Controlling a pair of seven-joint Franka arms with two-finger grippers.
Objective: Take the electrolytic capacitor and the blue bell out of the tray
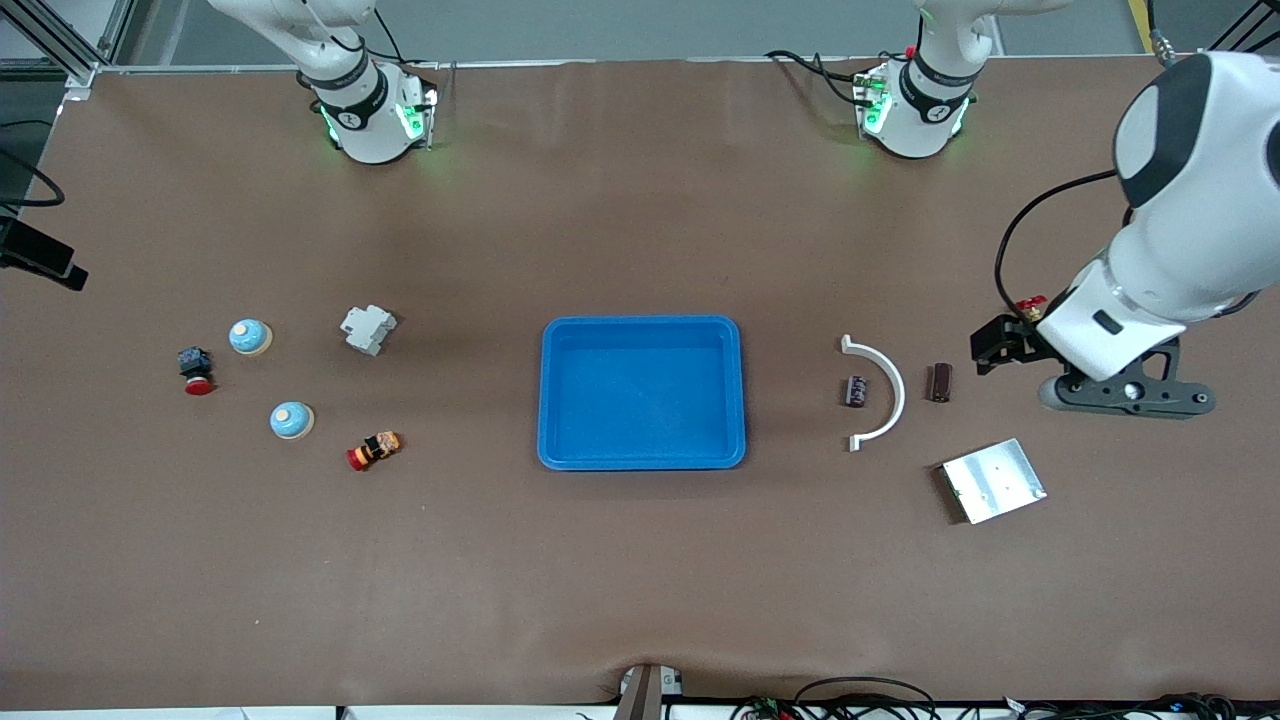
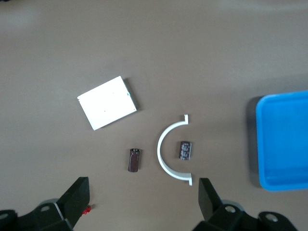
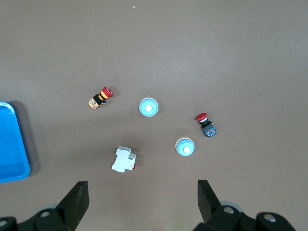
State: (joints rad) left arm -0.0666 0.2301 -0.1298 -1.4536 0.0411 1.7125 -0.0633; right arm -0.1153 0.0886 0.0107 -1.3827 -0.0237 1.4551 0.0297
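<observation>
Two capacitors lie toward the left arm's end of the table: a dark brown capacitor [image 1: 941, 382] [image 2: 135, 160] and a purple-grey capacitor [image 1: 856, 390] [image 2: 185, 149]. Two light-blue bells [image 1: 250, 336] [image 1: 292, 420] sit toward the right arm's end, also seen as bells [image 3: 148, 107] [image 3: 185, 147] in the right wrist view. A blue tray [image 1: 560, 400] lies mid-table with nothing in it. My left gripper [image 1: 1000, 345] [image 2: 142, 192] hangs open and holds nothing, high over the table beside the brown capacitor. My right gripper [image 3: 142, 192] is open and holds nothing, high over the bells' area; the front view shows its fingers at the far left edge.
A white curved strip [image 1: 885, 390] [image 2: 166, 154] arcs between the two capacitors. A metal plate [image 1: 993, 480] [image 2: 107, 102] lies nearer the front camera. Near the bells are a white breaker [image 1: 368, 328] [image 3: 124, 160] and two red push buttons [image 1: 196, 370] [image 1: 373, 450].
</observation>
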